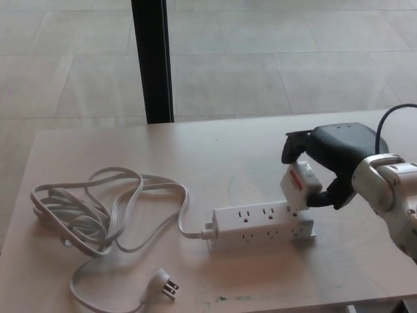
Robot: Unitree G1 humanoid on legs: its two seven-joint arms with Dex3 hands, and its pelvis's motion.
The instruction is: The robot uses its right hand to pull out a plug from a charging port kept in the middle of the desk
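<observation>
The robot's black right hand (324, 163), clamped on a tilted white block plug (299, 186) at the right end of the white plastic power strip (260, 225), appears mid-pull; a clean upward lift would come next.

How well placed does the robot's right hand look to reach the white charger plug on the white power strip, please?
Probably very well: the black right hand is already closed around the white charger plug, which sits tilted at the right end of the white power strip. Nothing stands between them on the pale desk.
</observation>
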